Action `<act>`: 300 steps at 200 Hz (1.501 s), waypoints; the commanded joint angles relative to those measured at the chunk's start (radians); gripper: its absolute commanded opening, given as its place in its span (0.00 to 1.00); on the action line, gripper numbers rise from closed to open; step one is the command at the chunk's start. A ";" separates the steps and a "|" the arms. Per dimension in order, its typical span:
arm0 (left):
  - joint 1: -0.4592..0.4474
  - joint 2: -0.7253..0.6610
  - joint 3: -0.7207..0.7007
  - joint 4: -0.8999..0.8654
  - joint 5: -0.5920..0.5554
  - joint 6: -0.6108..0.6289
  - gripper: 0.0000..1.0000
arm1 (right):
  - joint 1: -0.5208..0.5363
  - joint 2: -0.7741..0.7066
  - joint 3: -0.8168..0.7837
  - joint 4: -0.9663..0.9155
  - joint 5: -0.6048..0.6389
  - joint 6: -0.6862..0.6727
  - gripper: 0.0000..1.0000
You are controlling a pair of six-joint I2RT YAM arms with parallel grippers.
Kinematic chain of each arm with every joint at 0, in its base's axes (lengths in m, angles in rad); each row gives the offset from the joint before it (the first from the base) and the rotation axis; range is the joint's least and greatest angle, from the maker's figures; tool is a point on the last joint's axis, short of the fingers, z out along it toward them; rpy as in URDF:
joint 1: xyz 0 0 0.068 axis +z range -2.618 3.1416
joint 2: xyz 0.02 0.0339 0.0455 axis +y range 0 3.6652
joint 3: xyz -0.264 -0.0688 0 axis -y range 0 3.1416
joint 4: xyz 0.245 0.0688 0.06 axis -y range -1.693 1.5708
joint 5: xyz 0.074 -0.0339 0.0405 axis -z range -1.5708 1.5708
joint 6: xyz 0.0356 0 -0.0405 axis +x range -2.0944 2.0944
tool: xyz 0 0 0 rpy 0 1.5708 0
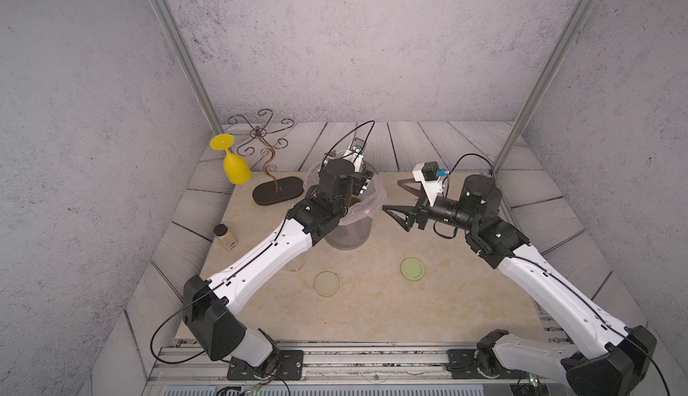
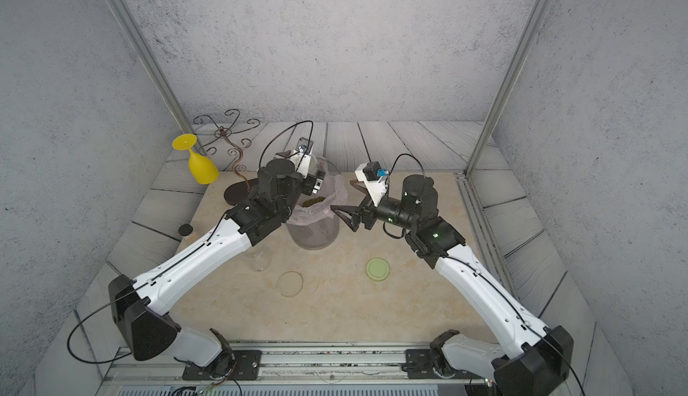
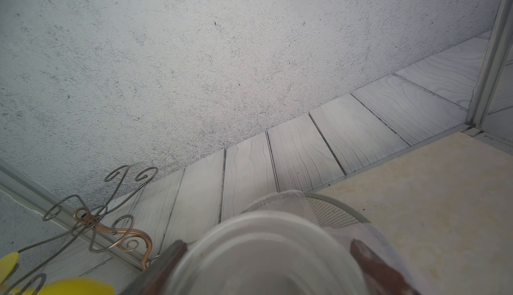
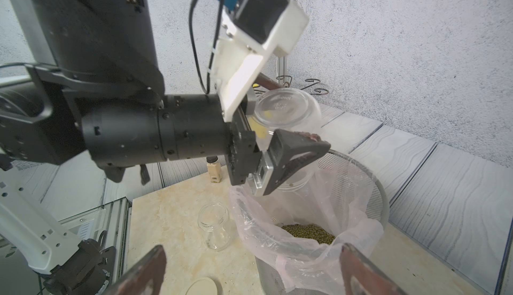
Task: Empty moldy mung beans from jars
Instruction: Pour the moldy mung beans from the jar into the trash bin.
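An aluminium rail (image 1: 372,357) is running along the near edge and carrying both arm bases. Just beyond it, the beige marbled tabletop (image 1: 428,319) is bearing a flat beige round lid (image 1: 326,283) and a pale green round lid (image 1: 412,269), which are lying apart from each other. The left gripper (image 3: 269,263) is clamping an upturned clear glass jar (image 4: 286,110) by its sides and holding it tilted, mouth down, over a grey mesh bin (image 4: 363,168) lined with clear plastic. The olive-green mung beans (image 4: 308,232) are sitting in a heap inside that liner. A second clear glass jar (image 4: 215,228) is standing upright and empty on the tabletop just beside the bin, partly under the left forearm in both top views. The right gripper (image 4: 252,249) is hovering beside the bin with its jaws spread wide, grasping nothing. At the far left, a small square bottle with a black cap (image 1: 224,237) is standing apart from a dark scrolled wire stand (image 1: 277,191), and a yellow plastic goblet (image 1: 233,165), turned stem-up, is hanging from the stand.
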 commanded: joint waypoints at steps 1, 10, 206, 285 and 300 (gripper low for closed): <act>0.017 -0.059 0.090 -0.083 0.058 -0.155 0.48 | -0.003 -0.034 -0.002 0.015 -0.010 0.022 0.96; 0.036 -0.064 0.108 -0.125 0.093 -0.211 0.48 | -0.003 -0.037 -0.005 0.019 -0.015 0.028 0.96; 0.210 -0.148 0.132 -0.313 0.411 -0.661 0.48 | -0.003 0.026 -0.058 0.207 -0.219 0.255 0.97; 0.276 -0.115 0.130 -0.243 0.531 -0.800 0.48 | -0.002 0.221 -0.025 0.521 -0.276 0.496 0.95; 0.293 -0.127 0.125 -0.241 0.552 -0.826 0.48 | -0.002 0.293 -0.007 0.635 -0.275 0.589 0.94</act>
